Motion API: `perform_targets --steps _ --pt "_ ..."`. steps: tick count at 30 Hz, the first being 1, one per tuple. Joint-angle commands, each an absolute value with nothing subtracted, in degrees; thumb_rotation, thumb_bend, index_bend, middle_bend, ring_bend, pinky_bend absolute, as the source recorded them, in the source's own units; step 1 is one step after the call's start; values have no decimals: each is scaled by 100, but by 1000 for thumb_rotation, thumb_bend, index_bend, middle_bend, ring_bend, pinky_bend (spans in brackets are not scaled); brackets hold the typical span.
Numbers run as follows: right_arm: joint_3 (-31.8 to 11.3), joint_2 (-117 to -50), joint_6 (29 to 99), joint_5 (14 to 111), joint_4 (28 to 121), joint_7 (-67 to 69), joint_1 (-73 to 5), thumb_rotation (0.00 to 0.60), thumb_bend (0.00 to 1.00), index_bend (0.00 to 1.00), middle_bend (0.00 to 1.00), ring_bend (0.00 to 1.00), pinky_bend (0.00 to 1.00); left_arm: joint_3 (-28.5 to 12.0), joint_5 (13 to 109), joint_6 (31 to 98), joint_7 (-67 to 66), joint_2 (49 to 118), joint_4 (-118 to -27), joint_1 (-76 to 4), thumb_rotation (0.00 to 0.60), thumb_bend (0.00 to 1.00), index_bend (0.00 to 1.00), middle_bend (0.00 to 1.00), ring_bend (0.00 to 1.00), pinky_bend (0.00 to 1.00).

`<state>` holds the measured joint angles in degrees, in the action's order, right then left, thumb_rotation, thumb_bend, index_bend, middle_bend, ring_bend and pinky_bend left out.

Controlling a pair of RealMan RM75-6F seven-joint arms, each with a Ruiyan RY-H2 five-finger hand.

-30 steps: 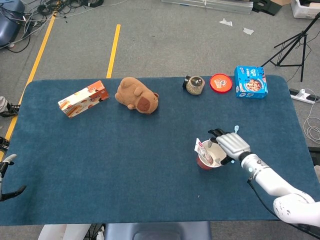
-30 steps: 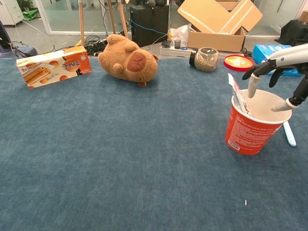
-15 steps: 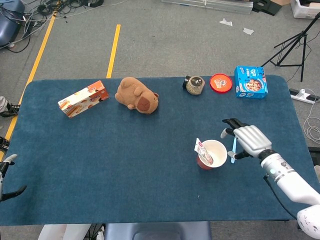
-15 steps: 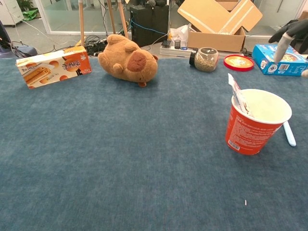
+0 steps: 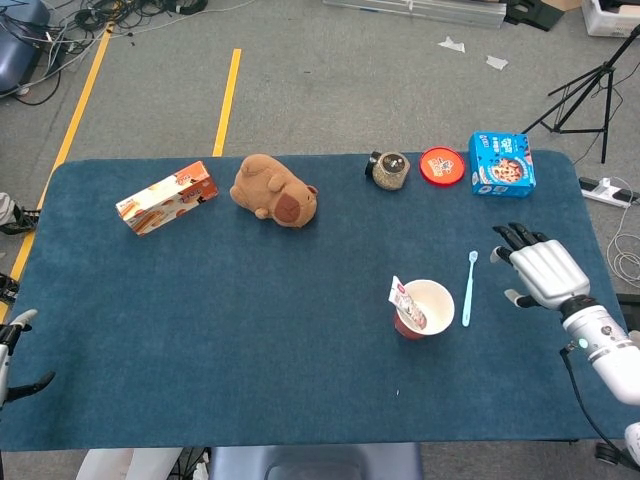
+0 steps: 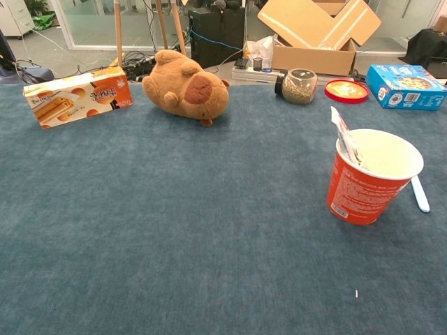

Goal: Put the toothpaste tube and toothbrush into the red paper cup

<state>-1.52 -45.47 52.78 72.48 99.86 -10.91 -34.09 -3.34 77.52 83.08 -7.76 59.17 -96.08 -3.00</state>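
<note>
The red paper cup (image 5: pixel 421 310) (image 6: pixel 367 183) stands upright on the blue table, right of centre. The toothpaste tube (image 5: pixel 408 303) (image 6: pixel 345 137) leans inside it against the left rim, its top sticking out. A light blue toothbrush (image 5: pixel 468 288) lies flat on the cloth just right of the cup; the chest view shows only its end (image 6: pixel 419 193) behind the cup. My right hand (image 5: pixel 540 273) hovers right of the toothbrush, empty, fingers spread. Only a bit of my left hand (image 5: pixel 15 352) shows at the left edge of the head view.
Along the far edge sit an orange snack box (image 5: pixel 166 197), a brown plush toy (image 5: pixel 274 190), a small jar (image 5: pixel 390 169), a red lid (image 5: pixel 442 165) and a blue box (image 5: pixel 502 164). The table's right edge is close behind my right hand.
My right hand has pulled away from the cup to the right, past the toothbrush, and left the chest view. The tube stays in the cup and the toothbrush lies uncovered.
</note>
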Motion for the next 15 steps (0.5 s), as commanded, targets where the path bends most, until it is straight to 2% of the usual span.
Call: perform_targets --steps 1,6,15 --pt "-68 -4827 5465 7403 9583 -1375 -3254 600 184 362 92 0 226 -328 7750 8293 -798 5934 -9602 -308 600 0 163 311 246 243" --pt "20 -5236 5564 7543 9005 -1552 -3114 600 183 362 88 0 226 -312 7743 8253 -816 5950 -9595 -319 600 0 163 311 246 244" --pt "143 -5835 5295 7657 8288 -1390 -3025 600 166 331 81 0 226 -307 7741 8248 -824 5961 -9594 -322 600 0 163 311 246 244"
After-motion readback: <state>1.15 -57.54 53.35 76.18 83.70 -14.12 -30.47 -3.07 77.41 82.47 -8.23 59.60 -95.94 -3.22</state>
